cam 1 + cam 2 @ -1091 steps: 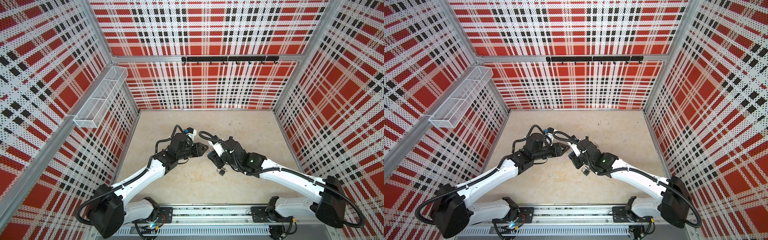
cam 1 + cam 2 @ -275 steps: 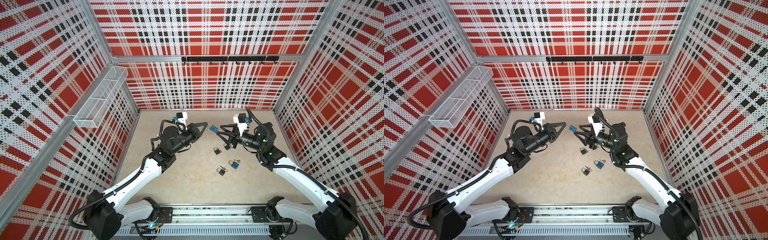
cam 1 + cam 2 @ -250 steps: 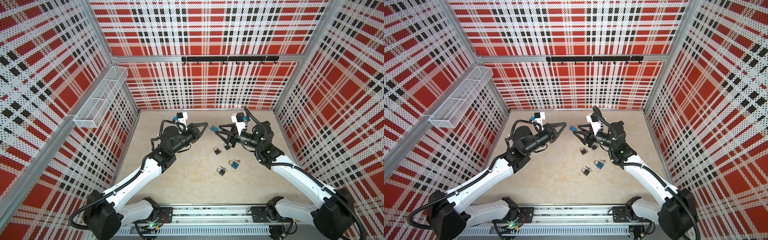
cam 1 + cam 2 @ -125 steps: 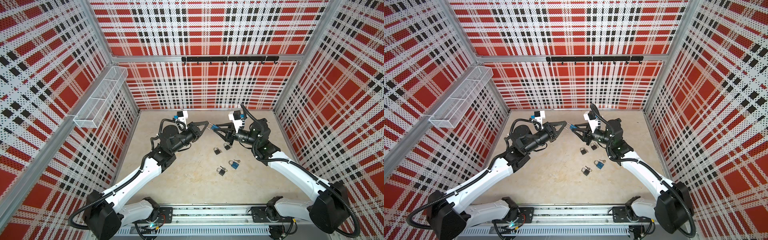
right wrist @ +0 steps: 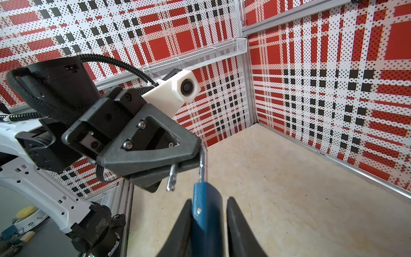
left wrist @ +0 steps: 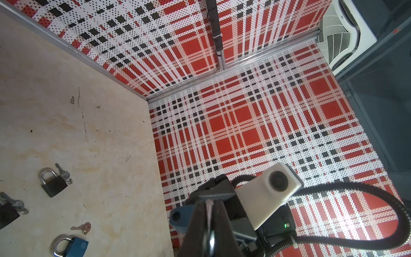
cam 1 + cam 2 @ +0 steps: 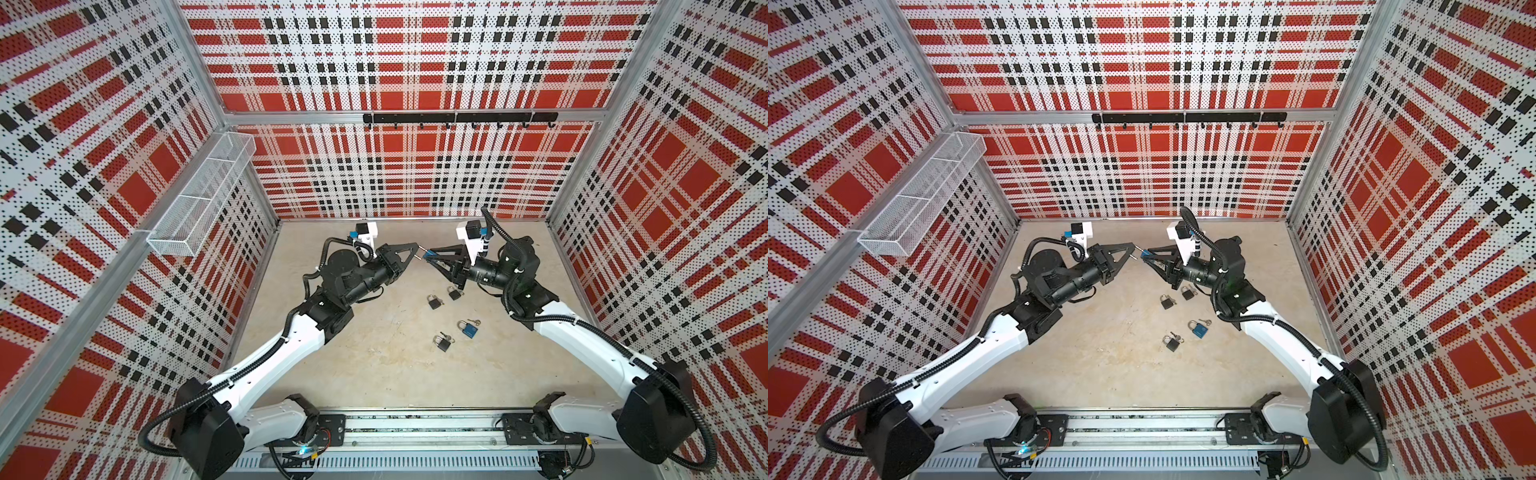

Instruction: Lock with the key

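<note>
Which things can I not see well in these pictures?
- Right gripper: right wrist view, its fingers hide whether it clamps the held blue padlock.
- Black padlock: left wrist view, cut off by the frame edge.
- Floor blue padlock: both top views, keyhole too small.

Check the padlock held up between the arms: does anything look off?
The raised blue padlock stands open: its shackle, pinched in the left pincer, has one leg out of the body. Its keyhole seems to have a key in it.
</note>
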Tool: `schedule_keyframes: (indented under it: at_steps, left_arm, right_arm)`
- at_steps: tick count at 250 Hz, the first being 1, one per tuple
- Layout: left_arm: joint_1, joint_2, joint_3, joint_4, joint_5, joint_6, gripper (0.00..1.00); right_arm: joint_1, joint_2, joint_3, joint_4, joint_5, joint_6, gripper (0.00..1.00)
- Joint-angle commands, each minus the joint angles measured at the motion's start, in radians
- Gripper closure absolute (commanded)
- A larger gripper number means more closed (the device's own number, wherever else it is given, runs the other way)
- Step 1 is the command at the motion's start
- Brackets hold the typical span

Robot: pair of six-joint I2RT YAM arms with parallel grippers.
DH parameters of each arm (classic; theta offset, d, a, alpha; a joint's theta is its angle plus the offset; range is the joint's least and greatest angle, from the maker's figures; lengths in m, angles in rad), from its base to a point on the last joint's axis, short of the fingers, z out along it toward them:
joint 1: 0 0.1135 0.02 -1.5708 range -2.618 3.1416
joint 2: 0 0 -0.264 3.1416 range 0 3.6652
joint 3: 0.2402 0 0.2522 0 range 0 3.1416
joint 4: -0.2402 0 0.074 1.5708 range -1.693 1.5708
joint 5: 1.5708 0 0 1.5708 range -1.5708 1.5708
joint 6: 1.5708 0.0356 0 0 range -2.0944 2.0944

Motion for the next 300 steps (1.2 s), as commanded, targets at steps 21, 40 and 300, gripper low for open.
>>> schedule_keyframes:
  at_steps: [21,40,300]
  left_arm:
    - [-0.005,-0.001,0.040,0.058,0.014,-0.024,1.00]
    - [-0.004,-0.001,0.040,0.058,0.014,-0.024,1.00]
    - [0.151,-0.142,0.063,-0.339,0.269,0.388,0.59]
  right_arm:
    - [-0.002,0.015,0.037,0.047,0.000,0.005,0.84]
    - [-0.002,0.014,0.038,0.047,0.001,0.006,0.92]
    - [-0.054,0.051,0.040,0.120,-0.303,0.455,1.00]
